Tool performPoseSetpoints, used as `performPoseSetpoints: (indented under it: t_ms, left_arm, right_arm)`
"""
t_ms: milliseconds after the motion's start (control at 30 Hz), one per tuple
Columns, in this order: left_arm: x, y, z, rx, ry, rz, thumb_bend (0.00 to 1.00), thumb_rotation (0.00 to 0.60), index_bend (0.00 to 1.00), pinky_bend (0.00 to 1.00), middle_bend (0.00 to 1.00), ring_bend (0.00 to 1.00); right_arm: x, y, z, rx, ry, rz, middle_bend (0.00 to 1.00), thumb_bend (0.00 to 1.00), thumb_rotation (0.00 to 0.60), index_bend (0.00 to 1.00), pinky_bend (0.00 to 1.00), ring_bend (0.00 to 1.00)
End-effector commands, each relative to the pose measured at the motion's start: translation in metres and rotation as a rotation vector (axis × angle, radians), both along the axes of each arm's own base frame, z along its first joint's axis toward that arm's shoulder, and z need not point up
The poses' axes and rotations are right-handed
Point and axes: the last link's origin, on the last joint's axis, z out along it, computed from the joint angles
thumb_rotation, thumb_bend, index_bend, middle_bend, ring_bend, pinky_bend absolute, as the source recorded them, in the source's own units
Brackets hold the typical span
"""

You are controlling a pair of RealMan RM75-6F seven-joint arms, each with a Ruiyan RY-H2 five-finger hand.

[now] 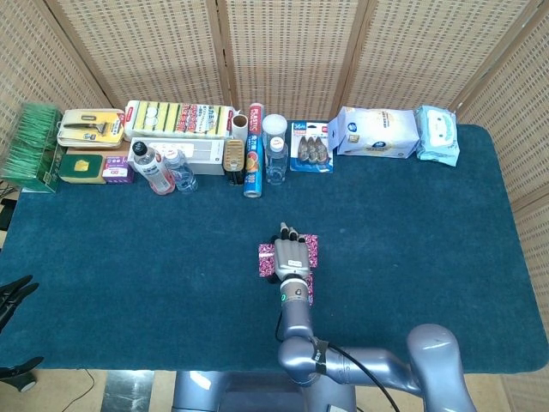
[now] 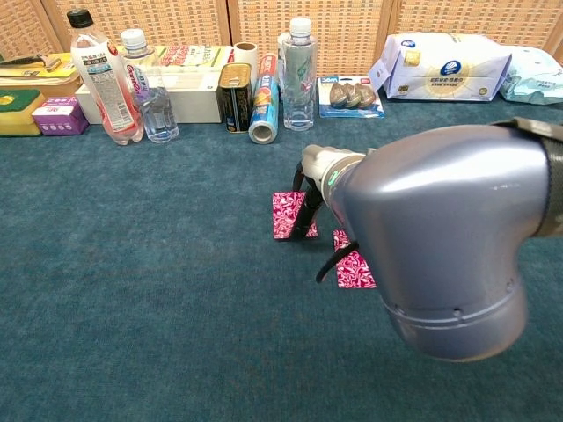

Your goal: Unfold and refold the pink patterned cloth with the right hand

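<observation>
Three separate pink patterned cloths lie on the blue table near its middle, partly under my right hand (image 1: 292,256). In the chest view two of them show, a left one and a lower right one, on either side of the hand. My right hand (image 2: 307,209) reaches down from above, and its dark fingers (image 2: 304,227) press onto the left cloth and seem to pinch it. My left hand (image 1: 12,297) shows only as dark spread fingers at the far left edge of the head view, off the table and holding nothing.
Along the table's back edge stand bottles (image 2: 100,75), a can (image 2: 235,96), a foil roll (image 2: 263,109), boxes (image 1: 178,119) and wipe packs (image 1: 377,132). My bulky grey right arm (image 2: 440,246) fills the right of the chest view. The blue table cloth (image 1: 129,257) stretches out all around.
</observation>
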Motion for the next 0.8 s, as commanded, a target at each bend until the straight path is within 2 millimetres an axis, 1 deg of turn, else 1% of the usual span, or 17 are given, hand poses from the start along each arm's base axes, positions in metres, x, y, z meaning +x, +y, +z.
performPoseSetpoints:
  t_ms: [33,267,367,633,800]
  left_arm:
    - [0.0,-0.001,0.0,-0.001,-0.001,-0.002,0.07,0.6,0.0,0.05,0.0,0.0]
    - [0.0,-0.001,0.0,-0.002,-0.002,-0.005,0.07,0.6,0.0,0.05,0.0,0.0]
    - [0.0,-0.002,0.0,-0.006,0.0,-0.007,0.07,0.6,0.0,0.05,0.0,0.0]
    - [0.002,-0.003,-0.003,-0.014,0.007,-0.01,0.07,0.6,0.0,0.05,0.0,0.0]
    - [0.002,-0.002,-0.004,-0.021,0.01,-0.011,0.07,0.6,0.0,0.05,0.0,0.0]
  right_arm:
    - [0.001,0.001,0.003,-0.004,-0.001,0.006,0.0,0.28,0.6,0.34,0.1,0.0]
    - [0.001,0.006,0.011,-0.005,0.001,0.018,0.0,0.28,0.6,0.34,0.1,0.0]
    - [0.001,0.009,0.026,-0.025,-0.007,0.037,0.0,0.28,0.6,0.34,0.1,0.0]
    - [-0.008,0.016,0.051,-0.041,-0.019,0.053,0.0,0.28,0.6,0.34,0.1,0.0]
    - [-0.021,0.025,0.064,-0.067,-0.034,0.057,0.0,0.28,0.6,0.34,0.12,0.0]
